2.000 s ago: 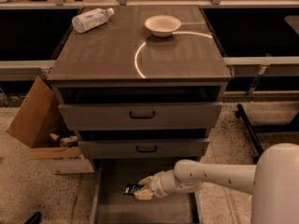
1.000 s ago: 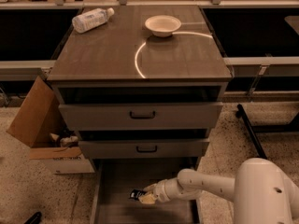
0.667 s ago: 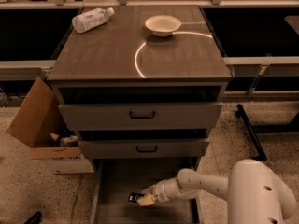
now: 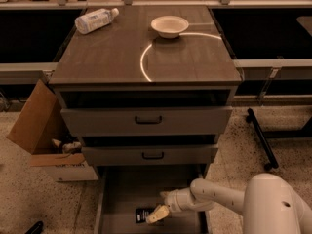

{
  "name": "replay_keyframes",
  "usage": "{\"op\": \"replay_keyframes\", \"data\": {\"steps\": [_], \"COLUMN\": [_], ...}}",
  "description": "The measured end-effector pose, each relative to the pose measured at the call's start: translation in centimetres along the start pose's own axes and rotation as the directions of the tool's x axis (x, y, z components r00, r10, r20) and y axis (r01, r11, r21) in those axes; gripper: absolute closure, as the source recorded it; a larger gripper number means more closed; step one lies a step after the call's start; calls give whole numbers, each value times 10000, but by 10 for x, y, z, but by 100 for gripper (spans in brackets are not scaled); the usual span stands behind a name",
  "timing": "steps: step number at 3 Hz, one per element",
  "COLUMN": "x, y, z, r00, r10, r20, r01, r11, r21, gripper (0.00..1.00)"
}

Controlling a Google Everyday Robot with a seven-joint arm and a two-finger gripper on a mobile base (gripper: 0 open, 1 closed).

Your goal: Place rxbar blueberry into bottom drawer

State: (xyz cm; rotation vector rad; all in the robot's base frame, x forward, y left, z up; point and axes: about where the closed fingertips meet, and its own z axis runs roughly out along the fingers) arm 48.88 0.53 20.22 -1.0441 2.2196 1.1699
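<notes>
The gripper [image 4: 158, 213] is down inside the bottom drawer [image 4: 124, 191], low over its floor. The bar [image 4: 142, 215] shows dark right at its tip, towards the drawer's front. From where I stand I can tell that the jaws are apart and the bar is loose. I'd say the job now is to leave it on the floor and lift straight up, clear of the middle drawer [image 4: 146, 155], without dragging the bar along
</notes>
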Motion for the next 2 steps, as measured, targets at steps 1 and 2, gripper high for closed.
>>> {"op": "replay_keyframes", "data": {"steps": [1, 2], "x": [-5, -6], "y": [7, 36], "z": [-46, -109], "r00": [9976, 9906], "r10": [-371, -762], "r20": [588, 1138], "r01": [327, 605], "r11": [9967, 9889], "r21": [741, 1357], "gripper": [0, 0]}}
